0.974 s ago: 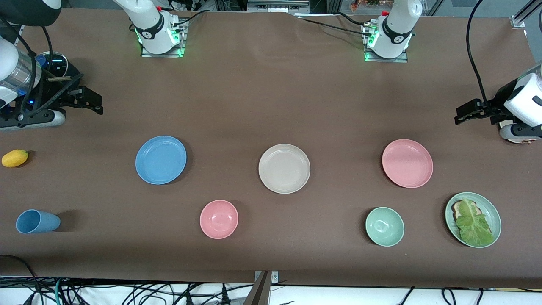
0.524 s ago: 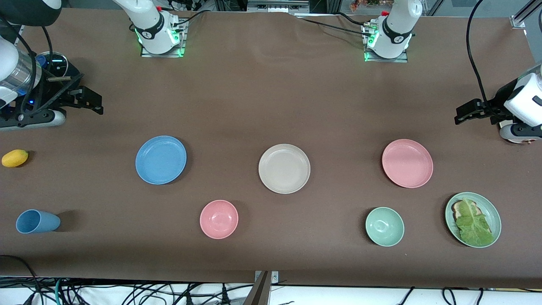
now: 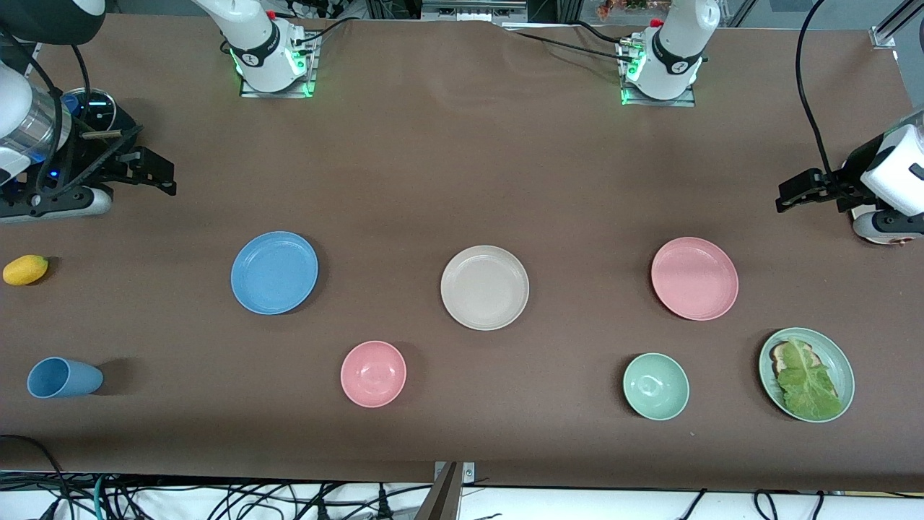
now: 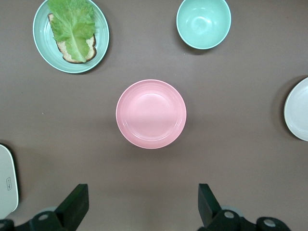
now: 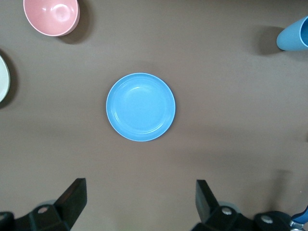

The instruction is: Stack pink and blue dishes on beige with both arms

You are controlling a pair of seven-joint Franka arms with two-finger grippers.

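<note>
The light blue plate (image 3: 274, 272), the beige plate (image 3: 484, 287) and the pink plate (image 3: 694, 278) lie apart in a row across the table, beige in the middle. My right gripper (image 3: 160, 175) hangs open and empty over bare table at the right arm's end. In its wrist view the blue plate (image 5: 140, 107) lies well clear of that right gripper (image 5: 141, 199). My left gripper (image 3: 792, 195) hangs open and empty over bare table at the left arm's end. Its wrist view shows the pink plate (image 4: 151, 114) apart from the left gripper (image 4: 143, 202).
Nearer the front camera stand a pink bowl (image 3: 373, 373), a pale green bowl (image 3: 655, 386), a green plate (image 3: 842, 359) with lettuce and bread, and a blue cup (image 3: 63, 378) on its side. A yellow fruit (image 3: 25, 269) lies at the right arm's end.
</note>
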